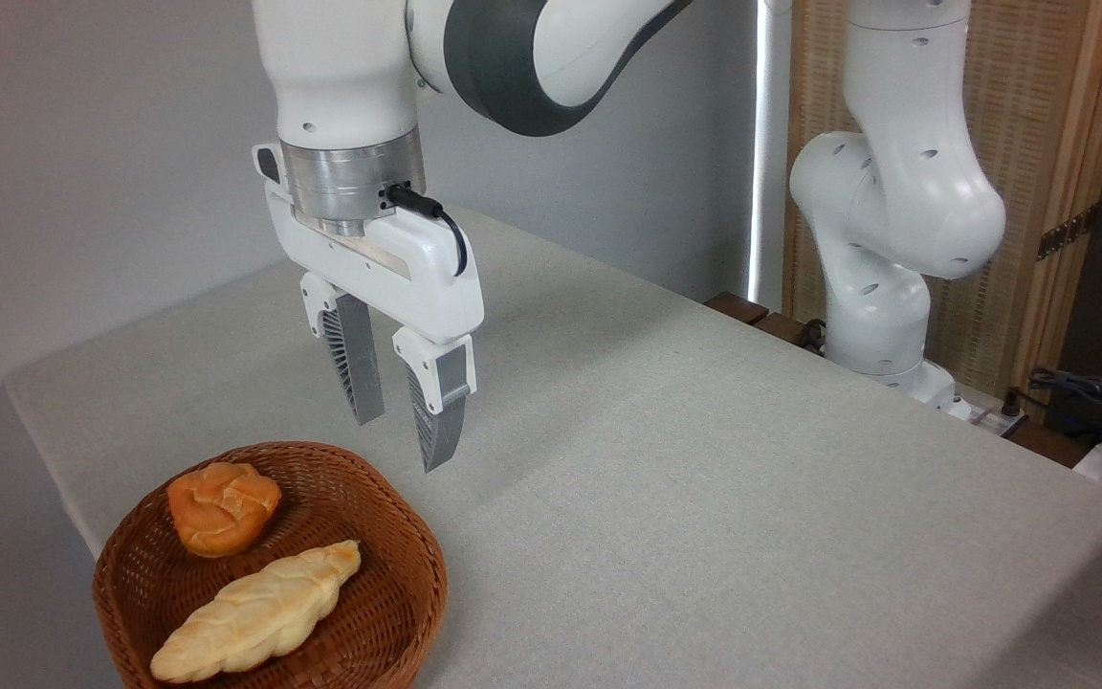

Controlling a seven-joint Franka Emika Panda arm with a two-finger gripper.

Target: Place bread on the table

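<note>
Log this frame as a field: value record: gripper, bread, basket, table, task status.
gripper: gripper open, empty, hanging above the far right rim of the basket, touching nothing
bread: orange-brown bun in the basket, at its far left side
other item: long pale braided loaf in the basket, in front of the bun
basket: brown wicker basket at the table's near left corner
table: grey-beige table; nothing lies on the surface right of the basket
task status: bun not yet grasped
</note>
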